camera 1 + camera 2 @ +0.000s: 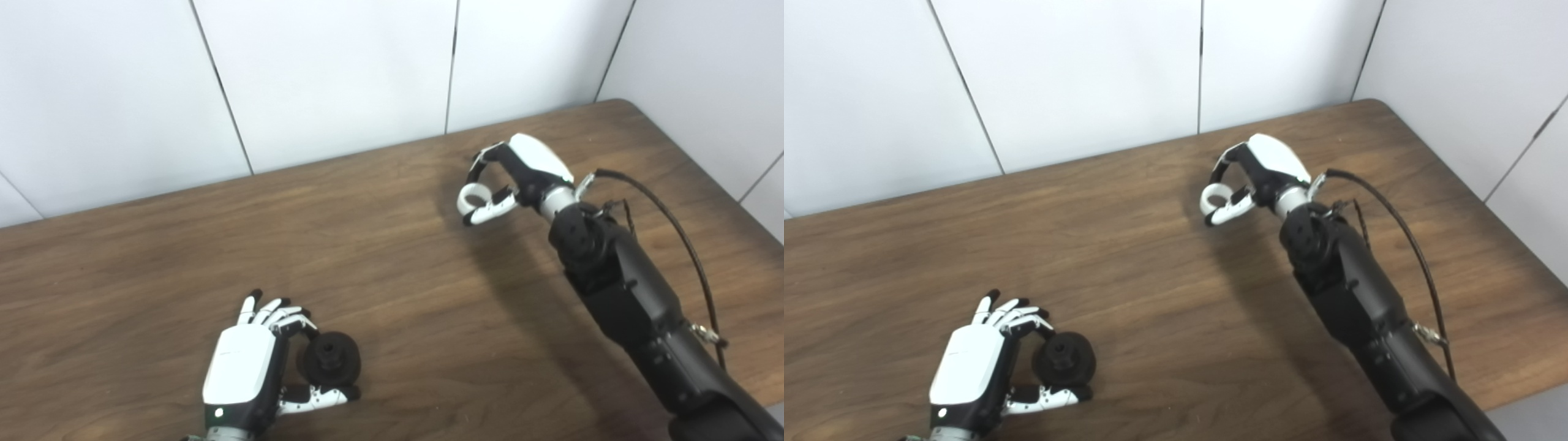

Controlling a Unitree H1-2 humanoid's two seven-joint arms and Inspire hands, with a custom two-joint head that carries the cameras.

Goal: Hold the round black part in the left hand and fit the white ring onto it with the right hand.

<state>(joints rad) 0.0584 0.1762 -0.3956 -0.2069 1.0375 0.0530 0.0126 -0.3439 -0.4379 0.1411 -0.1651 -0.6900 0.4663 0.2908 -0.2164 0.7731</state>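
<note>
The round black part (pixel 331 359) sits at the near left of the table, pinched between the thumb and fingers of my left hand (pixel 245 367), its hub facing up. Farther back and to the right, my right hand (pixel 520 174) is raised above the wood with the white ring (pixel 474 197) held between its thumb and a curled finger. The ring hangs well apart from the black part, with a wide stretch of table between them. The same scene appears in the right eye view, with the black part (pixel 1066 361) and the white ring (pixel 1214 198).
The brown wooden table (pixel 392 263) runs to a white panelled wall (pixel 331 73) at the back and right. Its right edge (pixel 704 177) slants close to my right forearm, where a black cable (pixel 674 226) loops.
</note>
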